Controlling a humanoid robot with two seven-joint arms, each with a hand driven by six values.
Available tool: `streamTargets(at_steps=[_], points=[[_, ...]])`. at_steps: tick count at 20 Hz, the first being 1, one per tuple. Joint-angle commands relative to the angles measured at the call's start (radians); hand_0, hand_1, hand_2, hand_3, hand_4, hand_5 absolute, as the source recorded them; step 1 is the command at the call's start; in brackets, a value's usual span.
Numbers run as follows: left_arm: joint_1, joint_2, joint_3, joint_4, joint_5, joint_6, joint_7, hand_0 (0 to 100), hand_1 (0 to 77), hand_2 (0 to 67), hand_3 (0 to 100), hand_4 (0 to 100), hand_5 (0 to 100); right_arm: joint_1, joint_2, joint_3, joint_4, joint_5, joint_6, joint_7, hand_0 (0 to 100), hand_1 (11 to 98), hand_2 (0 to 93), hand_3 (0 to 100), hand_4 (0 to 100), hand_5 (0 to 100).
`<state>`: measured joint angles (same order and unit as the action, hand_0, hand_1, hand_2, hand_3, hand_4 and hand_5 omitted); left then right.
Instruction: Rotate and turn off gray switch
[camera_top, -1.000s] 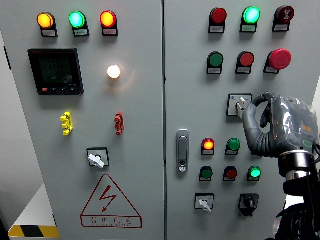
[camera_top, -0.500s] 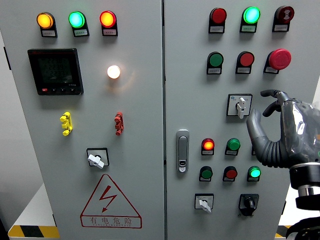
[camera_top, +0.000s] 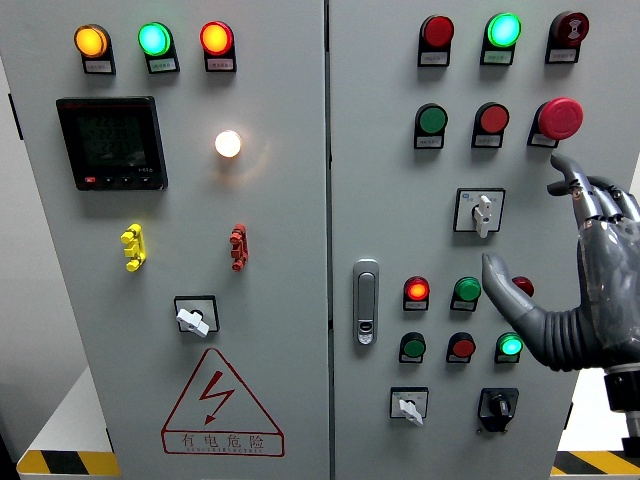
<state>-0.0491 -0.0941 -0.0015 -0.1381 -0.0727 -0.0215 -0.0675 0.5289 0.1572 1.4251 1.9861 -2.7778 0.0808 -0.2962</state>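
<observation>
Head view: right hand (camera_top: 585, 270) open beside gray switch (camera_top: 481, 212), partly covering a red button (camera_top: 522, 287).

i count four rotary switches: three gray switches (camera_top: 480, 212) and one black switch (camera_top: 497, 405). two small toggles, one yellow toggle (camera_top: 131, 247), one red toggle (camera_top: 237, 247). one door handle (camera_top: 366, 300).

Your single head view faces the control panel (camera_top: 330, 150) squarely, close up, at switch height.

A pale wall (camera_top: 20, 330) shows at nine o'clock; yellow-and-black hazard tape (camera_top: 65, 463) marks the floor at seven and five.
</observation>
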Motion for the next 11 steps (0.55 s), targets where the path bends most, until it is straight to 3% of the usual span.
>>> streamTargets(at_steps=[1, 11], points=[[0.0, 0.001, 0.0, 0.0, -0.001, 0.0, 0.0, 0, 0.0, 13.2, 18, 10, 12, -0.023, -0.0008, 0.014, 0.013, -0.008, 0.001, 0.029, 0, 43.3, 10.3, 18, 10, 24], [0.0, -0.001, 0.0, 0.0, 0.001, 0.0, 0.0, 0, 0.0, 13.2, 18, 9, 12, -0.056, -0.0023, 0.02, 0.034, -0.02, -0.003, 0.037, 0, 41.8, 9.0, 11, 8, 17]])
